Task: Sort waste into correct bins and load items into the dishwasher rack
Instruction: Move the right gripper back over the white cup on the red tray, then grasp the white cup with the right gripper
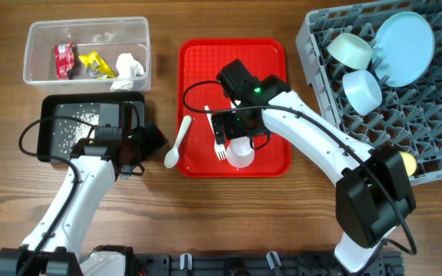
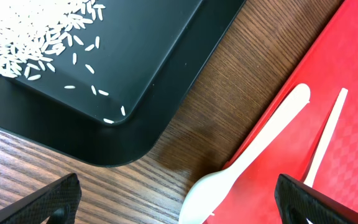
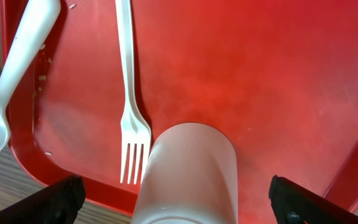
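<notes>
Rice grains (image 1: 71,130) sit in the black tray (image 1: 90,98) left of the red tray (image 1: 271,61). The left hand (image 2: 179,199), wide open and empty, hovers by the white spoon (image 1: 179,140) across its left rim. On it, the right hand (image 3: 179,199), open too, flanks the white cup (image 3: 188,168), likely to grasp it.

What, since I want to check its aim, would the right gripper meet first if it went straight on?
Most likely the small white cup, centred between the open jaws of the right gripper, on the red tray. The white fork lies just beside that line; the cup's distance is unclear.
</notes>
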Action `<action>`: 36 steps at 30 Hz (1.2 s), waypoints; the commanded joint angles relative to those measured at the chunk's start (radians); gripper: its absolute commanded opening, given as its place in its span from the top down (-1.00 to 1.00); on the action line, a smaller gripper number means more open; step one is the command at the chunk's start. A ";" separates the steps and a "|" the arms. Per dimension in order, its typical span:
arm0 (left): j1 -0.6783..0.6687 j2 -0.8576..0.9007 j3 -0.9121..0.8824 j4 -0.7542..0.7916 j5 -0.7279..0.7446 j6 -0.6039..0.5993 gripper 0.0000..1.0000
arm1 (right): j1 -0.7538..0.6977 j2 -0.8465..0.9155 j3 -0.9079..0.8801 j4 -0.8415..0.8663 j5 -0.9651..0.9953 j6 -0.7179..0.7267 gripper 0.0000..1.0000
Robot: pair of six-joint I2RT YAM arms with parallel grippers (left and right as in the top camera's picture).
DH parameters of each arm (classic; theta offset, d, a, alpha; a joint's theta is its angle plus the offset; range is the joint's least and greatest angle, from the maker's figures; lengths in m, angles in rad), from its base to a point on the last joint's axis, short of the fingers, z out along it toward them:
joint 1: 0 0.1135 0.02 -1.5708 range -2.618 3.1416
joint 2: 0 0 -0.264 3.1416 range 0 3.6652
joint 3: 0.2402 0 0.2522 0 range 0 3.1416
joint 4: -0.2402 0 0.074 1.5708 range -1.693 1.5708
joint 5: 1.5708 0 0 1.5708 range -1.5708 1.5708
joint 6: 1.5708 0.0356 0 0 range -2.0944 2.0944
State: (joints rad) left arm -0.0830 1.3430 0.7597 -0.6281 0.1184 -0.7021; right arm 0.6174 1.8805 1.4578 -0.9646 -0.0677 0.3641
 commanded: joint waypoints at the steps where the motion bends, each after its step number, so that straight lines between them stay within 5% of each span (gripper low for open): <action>1: 0.000 0.002 -0.004 0.000 0.004 -0.013 -1.00 | 0.008 0.013 0.021 -0.001 -0.014 -0.026 -0.97; 29: 0.000 0.002 -0.004 0.000 0.004 -0.013 -1.00 | 0.062 0.014 -0.136 0.029 -0.019 0.008 -0.92; 33: 0.000 0.002 -0.004 0.000 0.004 -0.013 -1.00 | 0.062 0.014 -0.158 0.041 -0.008 0.032 -0.79; 36: 0.000 0.002 -0.004 0.000 0.004 -0.013 -1.00 | 0.062 0.014 -0.158 0.043 -0.006 0.032 -0.45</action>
State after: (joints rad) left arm -0.0830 1.3430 0.7597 -0.6281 0.1184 -0.7021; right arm 0.6773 1.8812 1.3071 -0.9272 -0.0738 0.3801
